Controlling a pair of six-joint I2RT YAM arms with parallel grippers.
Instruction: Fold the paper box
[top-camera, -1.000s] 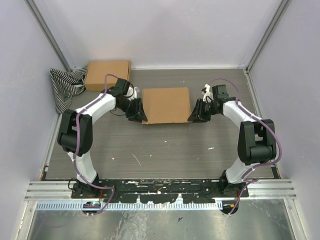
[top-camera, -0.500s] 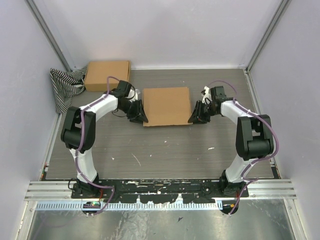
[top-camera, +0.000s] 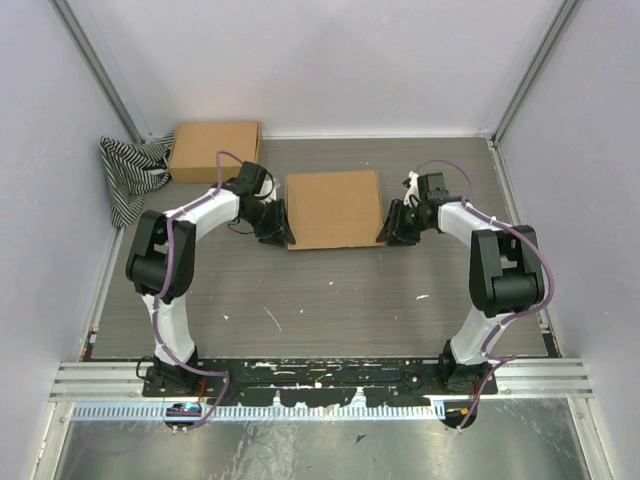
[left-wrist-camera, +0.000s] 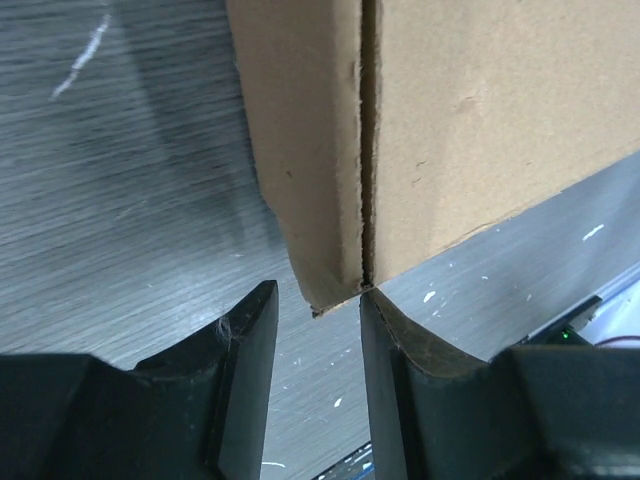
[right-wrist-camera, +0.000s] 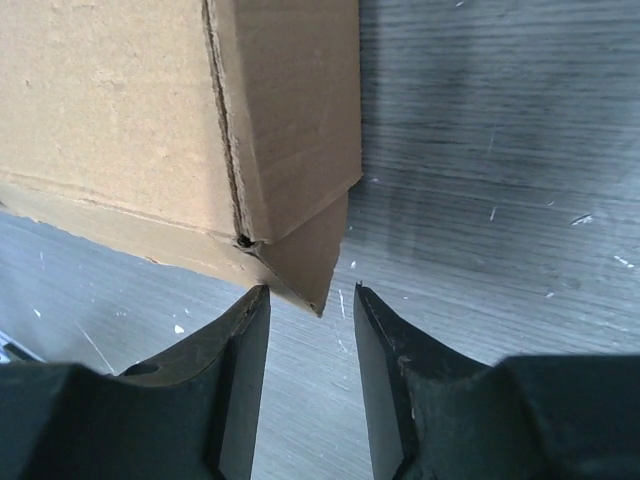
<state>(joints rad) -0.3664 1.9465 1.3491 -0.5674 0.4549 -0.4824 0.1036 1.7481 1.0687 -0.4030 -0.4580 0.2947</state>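
Note:
The paper box (top-camera: 333, 208) lies in the middle of the table, brown, with its lid side up. My left gripper (top-camera: 279, 228) is open at the box's front-left corner. In the left wrist view the side flap's corner (left-wrist-camera: 325, 285) sits just at the mouth of my open left gripper (left-wrist-camera: 318, 312), touching the right finger's tip. My right gripper (top-camera: 390, 228) is open at the front-right corner. In the right wrist view a pointed flap (right-wrist-camera: 315, 250) of the box (right-wrist-camera: 120, 110) hangs between the tips of my open right gripper (right-wrist-camera: 312, 302).
A second brown cardboard box (top-camera: 214, 150) stands at the back left corner, next to a striped cloth (top-camera: 130, 175). Enclosure walls close in on the left, back and right.
Both arms have drawn their elbows slightly inward. The grippers stay at the box's two front corners, and the box has hardly shifted.

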